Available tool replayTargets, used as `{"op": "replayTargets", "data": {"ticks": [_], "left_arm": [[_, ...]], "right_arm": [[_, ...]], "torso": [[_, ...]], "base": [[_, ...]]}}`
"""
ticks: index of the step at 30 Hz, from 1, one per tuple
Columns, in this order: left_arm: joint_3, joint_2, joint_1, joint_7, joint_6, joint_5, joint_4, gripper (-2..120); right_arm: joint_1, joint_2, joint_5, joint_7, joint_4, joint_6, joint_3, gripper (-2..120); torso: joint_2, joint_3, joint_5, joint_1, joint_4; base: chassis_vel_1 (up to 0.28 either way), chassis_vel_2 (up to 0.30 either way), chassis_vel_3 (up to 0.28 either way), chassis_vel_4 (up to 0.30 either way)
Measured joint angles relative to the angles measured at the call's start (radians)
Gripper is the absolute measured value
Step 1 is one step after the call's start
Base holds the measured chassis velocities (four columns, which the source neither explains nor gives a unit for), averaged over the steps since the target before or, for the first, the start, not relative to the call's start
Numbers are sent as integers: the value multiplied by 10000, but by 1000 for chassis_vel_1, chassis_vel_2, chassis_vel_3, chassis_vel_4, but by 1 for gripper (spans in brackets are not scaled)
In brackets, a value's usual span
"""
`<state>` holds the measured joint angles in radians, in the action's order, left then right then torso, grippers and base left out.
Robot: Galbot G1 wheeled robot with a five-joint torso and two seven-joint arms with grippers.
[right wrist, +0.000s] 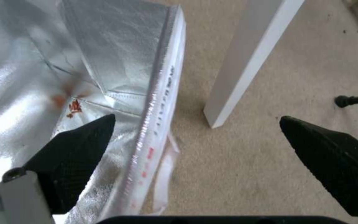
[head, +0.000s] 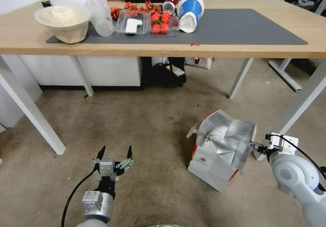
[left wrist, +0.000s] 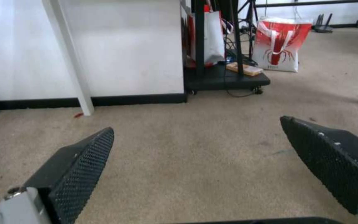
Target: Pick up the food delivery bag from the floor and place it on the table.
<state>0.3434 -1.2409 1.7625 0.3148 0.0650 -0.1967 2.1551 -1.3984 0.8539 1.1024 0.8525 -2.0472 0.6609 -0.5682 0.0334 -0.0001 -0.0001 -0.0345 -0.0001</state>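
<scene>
One food delivery bag [head: 217, 152] stands open on the floor [head: 152, 135] near a white leg of the bench [head: 237, 40], foil lining up. The right wrist view adds what the head view lacks: the right hand [right wrist: 195, 137] is spread wide astride the bag's rim, one finger [right wrist: 77, 146] inside, gripping nothing. Well apart, the left hand [head: 114, 156] hovers wide open and empty above the carpet.

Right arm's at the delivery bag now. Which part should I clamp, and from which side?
Probably the bag's right wall rim. The food delivery bag stands open on the floor, foil mouth upward, and the open right gripper already straddles that thin edge, one finger inside. Come from above.
</scene>
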Motion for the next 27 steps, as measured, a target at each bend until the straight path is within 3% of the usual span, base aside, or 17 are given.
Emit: {"op": "replayTargets", "data": {"ticks": [10, 19, 27], "left_arm": [[107, 84, 24, 35, 0, -101, 84, 100], [110, 8, 65, 52, 0, -78, 93, 100], [118, -48, 106, 70, 2, -61, 101, 100]], "right_arm": [[367, -41, 282, 6, 74, -81, 206, 100], [1686, 413, 771, 317, 1403, 299, 1250, 100], [1984, 699, 811, 372, 1902, 474, 1644, 100]], "torso": [[3, 0, 0, 0, 1], [6, 1, 1, -1, 3], [6, 0, 0, -1, 1]], "base": [[0, 0, 0, 0], [0, 0, 0, 0], [0, 0, 0, 0]]}}
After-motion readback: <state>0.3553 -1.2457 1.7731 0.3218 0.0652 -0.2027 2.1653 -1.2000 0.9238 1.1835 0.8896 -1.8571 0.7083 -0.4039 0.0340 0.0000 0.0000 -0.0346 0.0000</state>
